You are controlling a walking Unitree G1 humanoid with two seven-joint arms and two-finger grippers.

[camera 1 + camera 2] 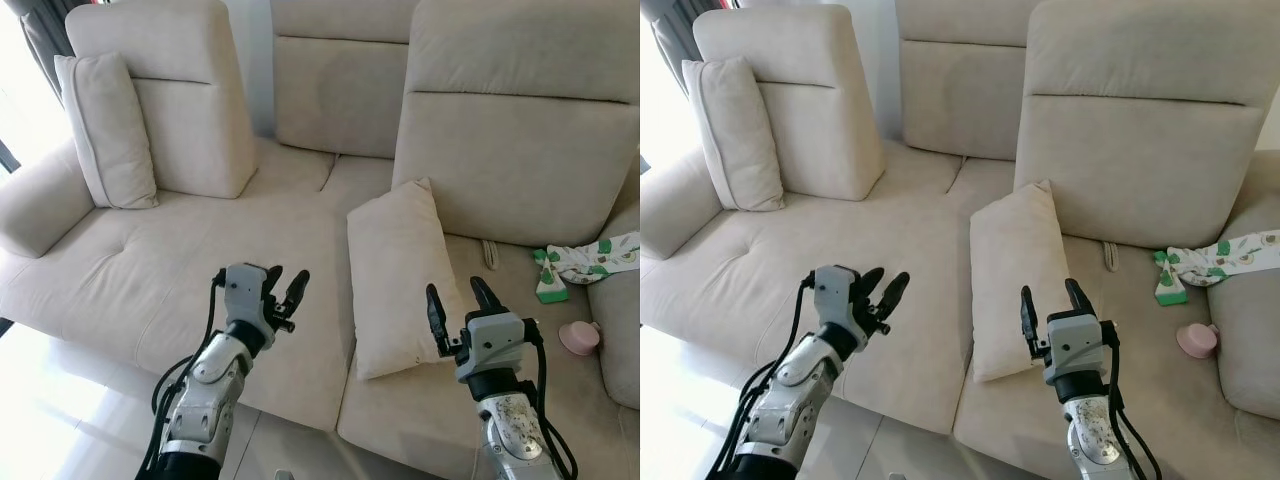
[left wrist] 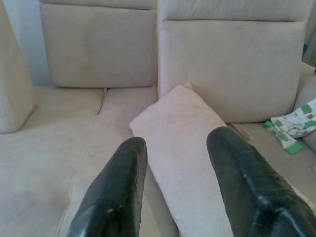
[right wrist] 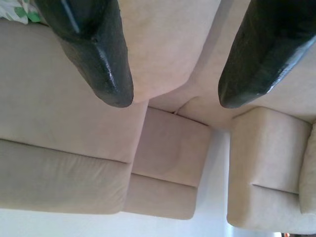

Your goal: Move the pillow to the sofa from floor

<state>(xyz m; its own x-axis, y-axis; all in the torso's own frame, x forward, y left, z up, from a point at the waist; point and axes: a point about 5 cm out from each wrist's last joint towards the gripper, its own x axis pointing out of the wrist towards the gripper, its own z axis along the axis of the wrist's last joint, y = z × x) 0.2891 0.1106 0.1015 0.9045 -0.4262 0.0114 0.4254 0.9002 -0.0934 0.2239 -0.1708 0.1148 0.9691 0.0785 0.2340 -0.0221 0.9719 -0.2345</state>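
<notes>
Pillow point(image 1: 398, 275) lies on the sofa point(image 1: 180, 270) seat, set lengthwise with its far corner leaning against the right back cushion point(image 1: 520, 150) and its near end by the seat's front edge. It sits just right of the seam between the two seat cushions.

Both arms are raised over the front of the sofa. The left claw point(image 1: 283, 290) hovers above the left seat cushion, well apart from the pillow, its two black fingers point(image 2: 116, 197) spread and holding nothing; in the left wrist view the pillow shows between and beyond them. The right claw point(image 1: 455, 303) is at the pillow's near right edge, just beside it; whether it touches cannot be told. Its fingers point(image 3: 96, 59) are also parted and empty, pointing toward the back of the sofa.

A second pillow point(image 1: 108, 130) stands upright at the left end, leaning against the left back cushion point(image 1: 180, 100) beside the armrest point(image 1: 35, 205). On the right part of the seat lie a white cloth with green print point(image 1: 590, 258), a small green and white item point(image 1: 548, 282) just beside it, and a pink round thing point(image 1: 578, 338) nearer the front. Pale floor point(image 1: 60, 420) shows at the lower left.
</notes>
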